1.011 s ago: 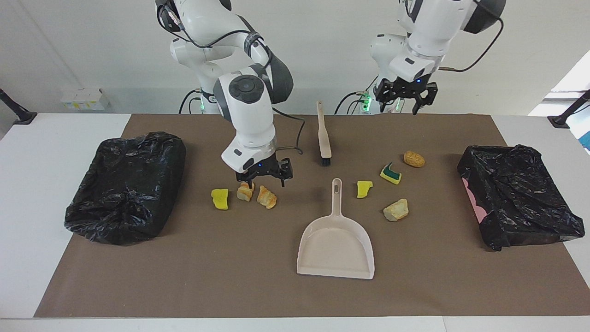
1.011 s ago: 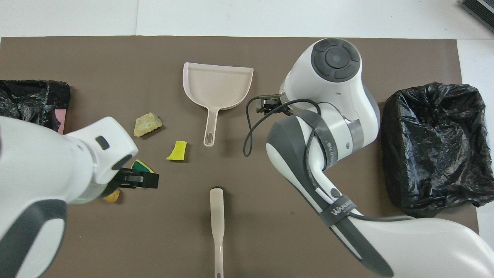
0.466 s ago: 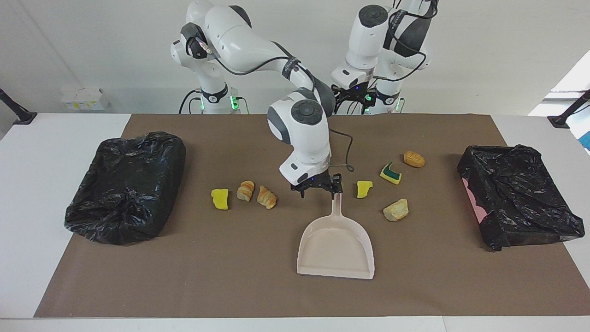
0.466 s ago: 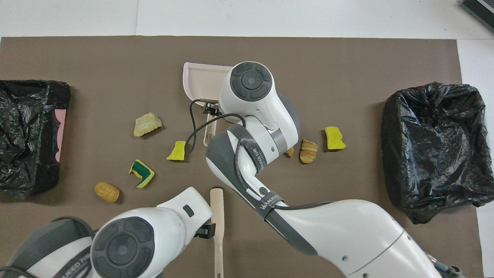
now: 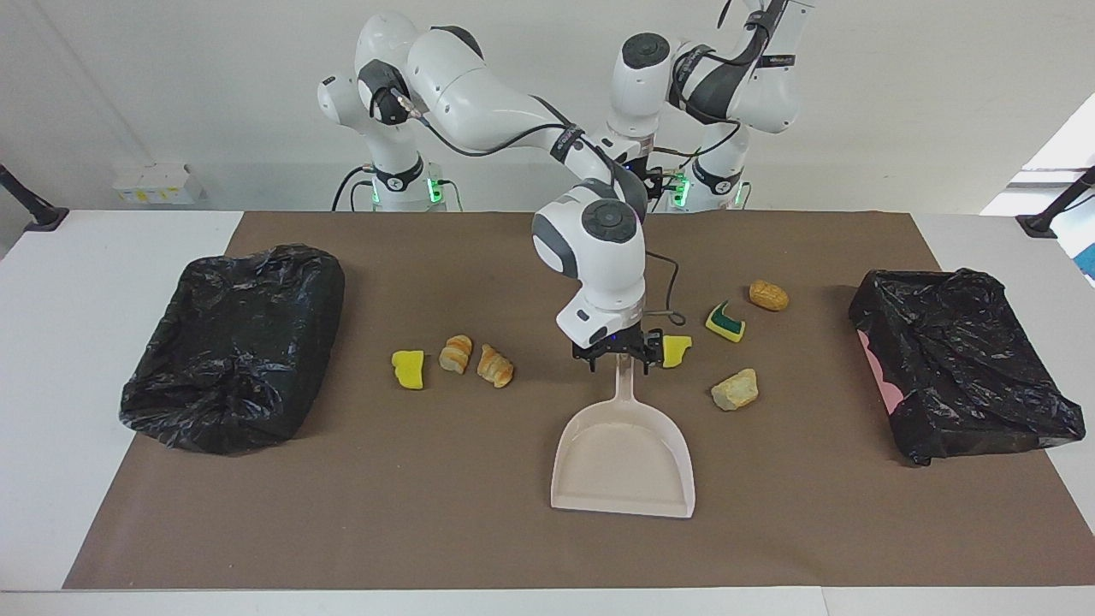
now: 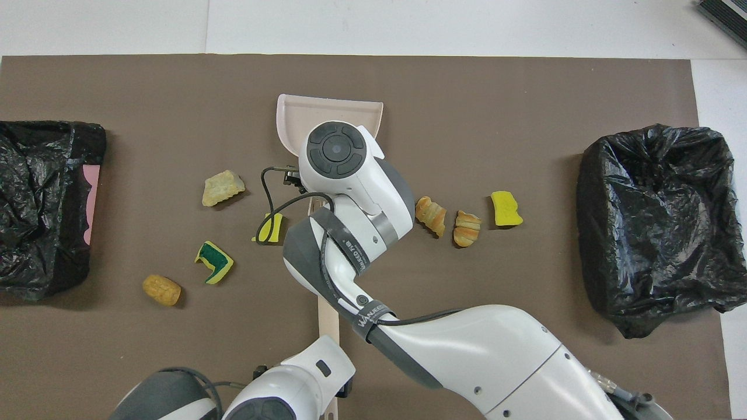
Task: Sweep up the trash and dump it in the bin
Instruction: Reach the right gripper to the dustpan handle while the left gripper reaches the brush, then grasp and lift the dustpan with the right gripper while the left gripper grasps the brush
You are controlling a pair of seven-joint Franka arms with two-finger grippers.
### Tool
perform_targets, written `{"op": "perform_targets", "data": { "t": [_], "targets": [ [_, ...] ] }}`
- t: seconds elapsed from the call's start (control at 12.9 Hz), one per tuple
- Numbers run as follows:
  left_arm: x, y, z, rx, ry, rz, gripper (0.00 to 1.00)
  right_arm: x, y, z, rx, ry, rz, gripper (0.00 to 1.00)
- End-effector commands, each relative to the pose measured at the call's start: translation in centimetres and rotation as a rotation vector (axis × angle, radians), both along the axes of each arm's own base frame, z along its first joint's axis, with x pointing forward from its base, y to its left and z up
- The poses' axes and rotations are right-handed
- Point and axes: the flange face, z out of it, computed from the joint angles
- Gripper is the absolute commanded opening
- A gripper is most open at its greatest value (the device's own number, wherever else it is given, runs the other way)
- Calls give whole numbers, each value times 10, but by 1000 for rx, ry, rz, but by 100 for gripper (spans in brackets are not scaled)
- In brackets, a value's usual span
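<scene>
The right gripper (image 5: 623,358) was low over the handle of the beige dustpan (image 5: 624,466), with its fingers wide apart on both sides of the handle; they did not yet clamp it, and whether they touched it I cannot tell. The left gripper (image 5: 652,183) stood close to the robots, over the handle end of the beige brush (image 6: 328,318); its fingers are too hidden to judge, but they appeared fully open and held nothing.

The trash lay in two groups on the brown mat (image 5: 428,513). Toward the right arm's end: a yellow sponge chunk (image 5: 409,369) and two croissant pieces (image 5: 456,353) (image 5: 495,366), in a row. Toward the left arm's end: a small yellow sponge piece (image 5: 677,350) just beside the right gripper, a yellow-and-green sponge (image 5: 725,321), a round bread piece (image 5: 768,295) and a pale bread chunk (image 5: 735,389). A black-bagged bin (image 5: 231,346) (image 5: 962,372) stood at each end of the table.

On the right arm's grey strap, white letters were visible in the overhead view, but I cannot read them surely.
</scene>
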Motion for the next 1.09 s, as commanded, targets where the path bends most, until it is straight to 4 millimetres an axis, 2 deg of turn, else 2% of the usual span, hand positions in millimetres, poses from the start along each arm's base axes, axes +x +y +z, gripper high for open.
{"op": "perform_targets", "data": {
  "t": [0.0, 0.23, 0.39, 0.47, 0.54, 0.62, 0.7, 0.78, 0.93, 1.01],
  "targets": [
    [-26, -9, -24, -5, 3, 22, 100, -3, 7, -2, -36, -6, 2, 91],
    [-33, -26, -57, 13, 12, 12, 100, -7, 11, -7, -59, -11, 15, 82],
    [-35, -24, -66, 16, 13, 13, 100, -6, 9, -8, -77, -25, 21, 68],
    [-37, -21, -70, 25, 19, 13, 100, -5, 7, -8, -83, -30, 22, 65],
    [-39, -18, -74, 33, 24, 13, 98, -4, 6, -8, -84, -30, 20, 56],
    [-40, -18, -75, 30, 32, 20, 92, -4, 7, -8, -88, -34, 15, 38],
    [-40, -19, -74, 22, 43, 31, 80, -4, 6, -7, -110, -49, 24, 2],
    [-40, -19, -74, 21, 45, 33, 68, -6, 6, -4, -137, -60, 38, 0],
    [-39, -20, -73, 21, 45, 34, 35, -1, -2, 6, -132, -60, 28, 0],
    [-37, -22, -72, 17, 43, 35, 16, -1, -7, 14, -140, -54, 25, 0]
  ]
}}
